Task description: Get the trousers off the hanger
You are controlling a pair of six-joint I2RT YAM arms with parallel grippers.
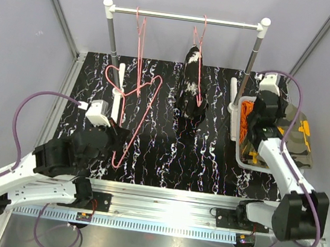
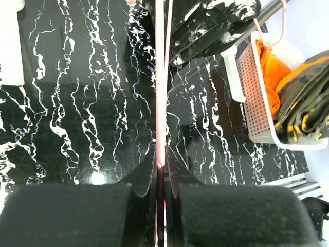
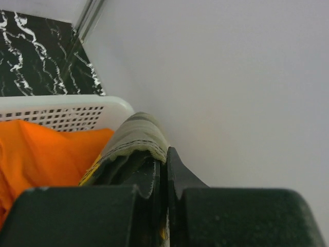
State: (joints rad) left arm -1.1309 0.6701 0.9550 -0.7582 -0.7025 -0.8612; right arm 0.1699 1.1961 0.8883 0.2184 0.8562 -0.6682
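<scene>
On the rail (image 1: 185,18) hang two pink hangers: the bare hanger (image 1: 142,35) and the loaded hanger (image 1: 199,73) carrying the black-and-white trousers (image 1: 189,87). The left gripper (image 2: 160,164) pinches a third hanger (image 2: 160,77) above the table (image 1: 209,157). One basket (image 2: 252,92) holds the orange trousers (image 3: 46,154) and the camouflage trousers (image 3: 136,136), whose fold the right gripper (image 3: 163,159) pinches.

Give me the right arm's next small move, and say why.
Probably open the right gripper. It is shut on a fold of the camouflage trousers, which already lie in the basket beside the orange trousers, so releasing should leave them there. The left gripper is busy, shut on an empty hanger; the black trousers hang on the rail.
</scene>
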